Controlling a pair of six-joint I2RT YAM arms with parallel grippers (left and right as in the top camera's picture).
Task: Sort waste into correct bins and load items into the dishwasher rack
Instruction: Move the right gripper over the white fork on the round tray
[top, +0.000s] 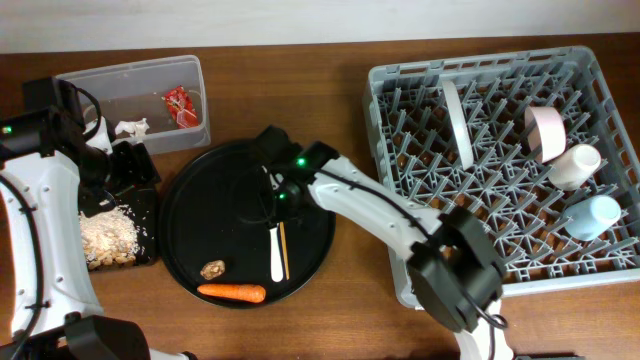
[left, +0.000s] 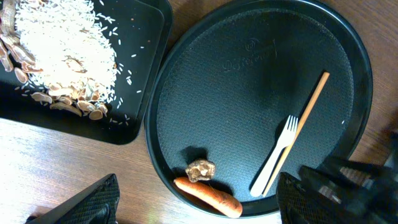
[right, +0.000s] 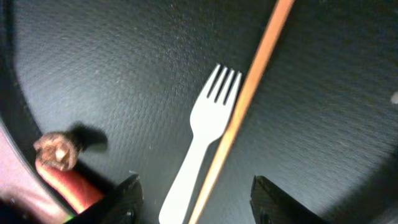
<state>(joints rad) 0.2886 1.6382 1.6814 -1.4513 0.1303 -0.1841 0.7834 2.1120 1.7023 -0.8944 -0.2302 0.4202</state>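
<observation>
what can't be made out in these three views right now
right wrist: carrot mostly cut off by the bottom edge; the fork handle's end runs off frame too
overhead: dishwasher rack front-left corner hidden under the right arm
left wrist: right gripper at bottom right, too blurred to see in detail

One round black serving tray (top: 190, 230); one white fork (top: 276, 256); one chopstick (top: 284, 248); one carrot (top: 232, 293); one brown lump (top: 212, 269). One clear tub (top: 110, 85), one red wrapper (top: 180, 105), one paper scrap (top: 131, 127); one black rectangular tray (top: 148, 240), one rice heap (top: 108, 238). One dishwasher rack (top: 400, 170); one plate (top: 458, 122); one bowl (top: 545, 133); two cups, a cream cup (top: 574, 166) and a light-blue cup (top: 592, 217).
</observation>
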